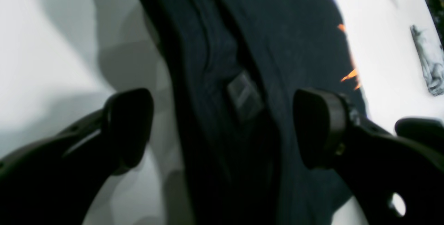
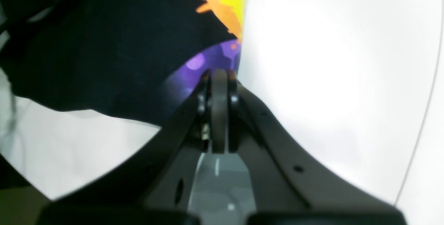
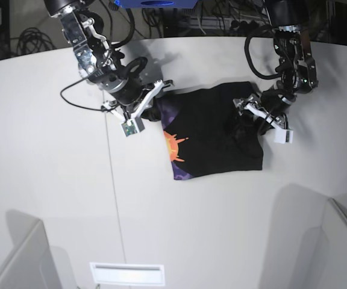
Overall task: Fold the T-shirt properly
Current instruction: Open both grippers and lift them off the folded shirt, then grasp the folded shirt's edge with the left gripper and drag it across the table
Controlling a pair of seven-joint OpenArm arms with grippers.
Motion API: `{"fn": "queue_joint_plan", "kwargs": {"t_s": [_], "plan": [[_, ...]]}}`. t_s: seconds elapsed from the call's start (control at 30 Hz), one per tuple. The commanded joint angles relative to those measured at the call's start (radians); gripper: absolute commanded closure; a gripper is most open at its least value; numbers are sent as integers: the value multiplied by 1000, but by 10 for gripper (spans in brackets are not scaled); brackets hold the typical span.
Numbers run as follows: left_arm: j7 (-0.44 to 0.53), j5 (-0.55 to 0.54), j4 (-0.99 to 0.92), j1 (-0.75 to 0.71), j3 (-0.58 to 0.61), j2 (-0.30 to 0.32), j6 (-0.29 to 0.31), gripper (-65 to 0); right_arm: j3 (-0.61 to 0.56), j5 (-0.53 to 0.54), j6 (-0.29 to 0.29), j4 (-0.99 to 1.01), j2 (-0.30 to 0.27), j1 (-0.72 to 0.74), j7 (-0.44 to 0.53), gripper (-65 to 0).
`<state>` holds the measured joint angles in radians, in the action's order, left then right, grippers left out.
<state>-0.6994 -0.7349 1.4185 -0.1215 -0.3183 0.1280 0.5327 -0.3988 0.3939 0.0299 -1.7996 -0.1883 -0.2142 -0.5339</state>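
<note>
Right pincer (image 3: 159, 101): we see it closed on the shirt's (image 3: 215, 129) purple-printed edge, at about ten o'clock of the cloth, likely pinning that corner for the fold.
Shirt: it lies partly folded mid-table (image 3: 53, 180), orange sun at its left.
Left pincer (image 3: 250, 118): our jaws stand wide, gripping nothing, straddling a raised black fold at three o'clock.
</note>
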Motion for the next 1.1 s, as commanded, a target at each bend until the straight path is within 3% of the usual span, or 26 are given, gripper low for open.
{"fn": "queue_joint_plan", "kwargs": {"t_s": [0.0,0.1,0.17,0.27,0.4,0.57,0.77,1.07], "plan": [[-1,-4,-11,12,8,6,7,-615,5,6,-3,-19,-17,5,22,0],[-1,2,-54,36,32,8,7,-607,7,6,-3,-15,-23,0,22,0],[-1,2,-84,44,48,9,7,-546,33,6,-3,-18,-24,-17,22,0],[-1,2,-118,49,72,15,7,-349,84,6,-3,-18,-21,-44,24,0],[-1,4,-126,50,89,19,-15,-15,146,9,-3,-19,-20,-75,24,0],[-1,4,-120,64,167,86,-122,0,234,12,-3,-47,-14,-123,24,0],[-1,4,-120,148,445,224,-131,0,331,13,-3,-93,-9,-172,24,0],[-1,5,-120,382,882,365,-130,0,564,13,-3,-91,95,-235,18,0]]}}
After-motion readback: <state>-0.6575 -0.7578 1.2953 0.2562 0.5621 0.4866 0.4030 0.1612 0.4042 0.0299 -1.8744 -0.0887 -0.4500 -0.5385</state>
